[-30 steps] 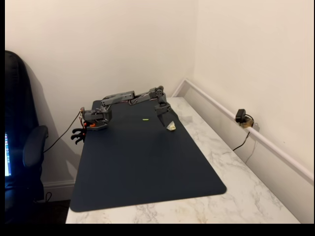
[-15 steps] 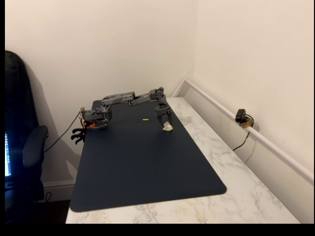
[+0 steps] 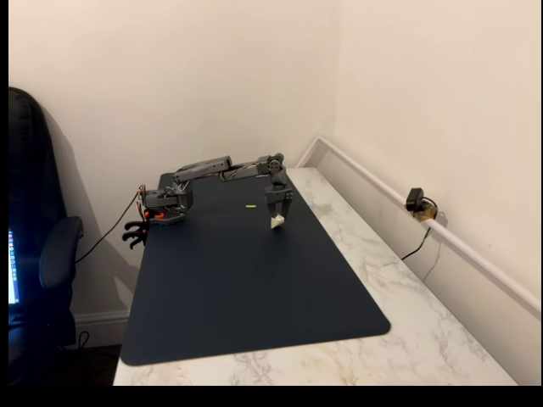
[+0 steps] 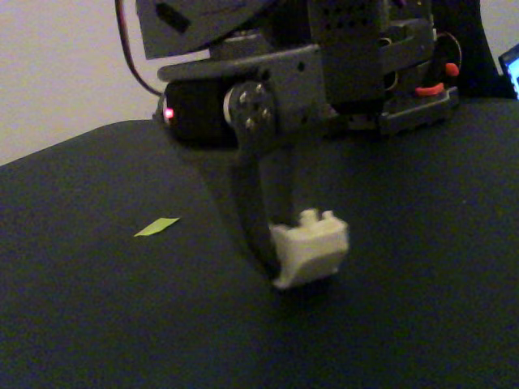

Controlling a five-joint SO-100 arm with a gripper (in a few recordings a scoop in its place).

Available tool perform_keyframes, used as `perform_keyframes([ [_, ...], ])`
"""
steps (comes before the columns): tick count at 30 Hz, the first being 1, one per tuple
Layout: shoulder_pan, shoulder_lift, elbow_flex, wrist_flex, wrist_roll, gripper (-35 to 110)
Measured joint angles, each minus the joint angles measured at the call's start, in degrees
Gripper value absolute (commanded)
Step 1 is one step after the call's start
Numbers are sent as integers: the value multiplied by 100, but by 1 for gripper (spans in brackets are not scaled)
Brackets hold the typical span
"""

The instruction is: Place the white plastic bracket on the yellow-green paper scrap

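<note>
pincer (image 3: 277,220) moved left toward yellow-green paper scrap (image 3: 250,206), clamped on white plastic bracket (image 4: 310,248)

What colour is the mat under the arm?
Dark navy blue mat, plain with no pattern; clearest in a fixed view.

Bare mat (image 3: 246,280) lies open between gripper (image 3: 277,219) and paper scrap (image 3: 250,206)

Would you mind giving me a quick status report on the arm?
Gripper shut on white bracket, low over dark mat. Yellow-green scrap apart, bare. Nothing between them.
</note>
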Motion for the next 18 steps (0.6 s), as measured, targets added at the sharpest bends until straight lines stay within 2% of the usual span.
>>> perform_keyframes([
  [11, 9, 1503, 1292, 0, 105, 0],
  [18, 9, 3015, 2795, -9, 202, 0],
])
